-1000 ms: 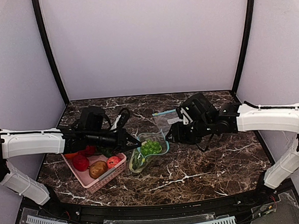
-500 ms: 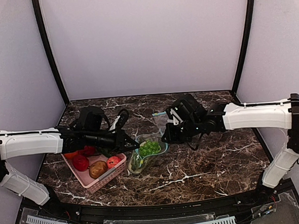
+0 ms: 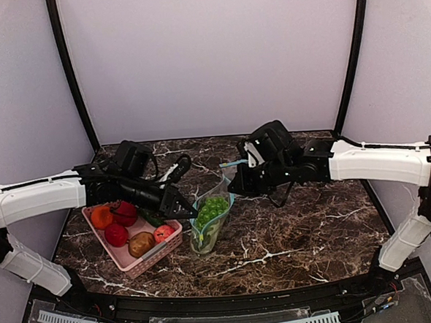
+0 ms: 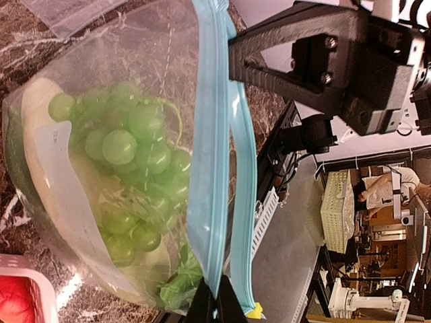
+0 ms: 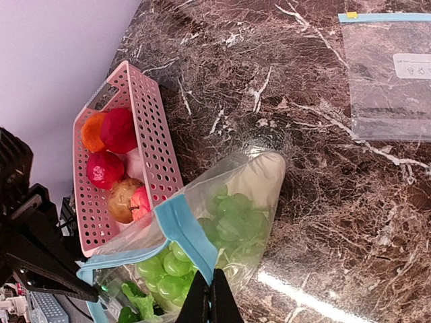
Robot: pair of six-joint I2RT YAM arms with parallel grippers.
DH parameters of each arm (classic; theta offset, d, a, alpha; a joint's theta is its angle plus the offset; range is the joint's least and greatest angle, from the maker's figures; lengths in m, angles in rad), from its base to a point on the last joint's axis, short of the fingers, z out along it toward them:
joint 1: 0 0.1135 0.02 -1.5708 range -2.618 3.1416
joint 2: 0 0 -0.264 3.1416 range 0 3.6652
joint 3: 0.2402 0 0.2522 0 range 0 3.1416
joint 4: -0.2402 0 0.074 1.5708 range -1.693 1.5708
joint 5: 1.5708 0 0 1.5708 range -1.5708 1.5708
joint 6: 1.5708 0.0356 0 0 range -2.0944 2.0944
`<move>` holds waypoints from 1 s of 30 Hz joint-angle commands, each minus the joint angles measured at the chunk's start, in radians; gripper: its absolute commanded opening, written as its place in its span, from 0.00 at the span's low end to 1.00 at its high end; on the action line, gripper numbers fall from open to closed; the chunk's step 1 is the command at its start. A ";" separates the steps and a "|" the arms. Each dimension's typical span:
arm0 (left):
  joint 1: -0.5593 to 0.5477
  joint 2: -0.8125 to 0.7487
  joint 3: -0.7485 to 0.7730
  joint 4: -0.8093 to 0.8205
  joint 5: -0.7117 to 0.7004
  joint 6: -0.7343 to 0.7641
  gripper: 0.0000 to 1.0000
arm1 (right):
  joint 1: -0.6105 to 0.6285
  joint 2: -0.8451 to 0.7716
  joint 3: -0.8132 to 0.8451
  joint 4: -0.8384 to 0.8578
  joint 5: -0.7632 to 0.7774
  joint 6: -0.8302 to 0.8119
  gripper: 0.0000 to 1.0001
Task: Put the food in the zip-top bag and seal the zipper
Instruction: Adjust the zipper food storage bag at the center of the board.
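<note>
1. Clear plastic zip-top bag [image 3: 210,222]: stands upright near the middle of the dark marbled worktop [image 3: 308,236], just beside the pink basket [image 3: 138,267]. It is held up between the two arms with its mouth uppermost.
2. Zipper [image 4: 210,168]: a teal-blue strip running along the bag's mouth. In the left wrist view its two halves lie apart over part of their length.
3. Food, all inside the bag: a cluster of round green pieces [image 4: 128,158] fills the middle, a long pale piece [image 4: 37,111] lies along the bag wall, and a leafy green piece [image 4: 176,286] sits close to the mouth.
4. Left tool [image 4: 214,306]: its fingers are pinched together on the zipper at the end nearer the basket.
5. Right tool [image 5: 211,299]: its fingers are likewise closed, gripping the zipper at the opposite end of the mouth.
6. Basket contents: an orange piece [image 5: 91,131], two red pieces and a brownish piece lie inside, apart from the bag.
7. Second bag [image 5: 387,81]: lies flat on the worktop behind the first, with a small white label showing and its own blue strip along the far edge. Neither tool touches it.
</note>
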 commanded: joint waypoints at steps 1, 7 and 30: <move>0.003 0.007 -0.018 -0.085 0.060 0.066 0.01 | 0.026 0.019 0.036 0.019 0.003 0.042 0.00; 0.004 0.027 -0.060 -0.036 0.047 0.035 0.01 | 0.036 0.066 0.064 0.034 0.006 0.054 0.00; 0.057 -0.220 -0.005 -0.272 -0.405 0.061 0.69 | 0.038 0.098 0.098 0.050 0.013 0.045 0.00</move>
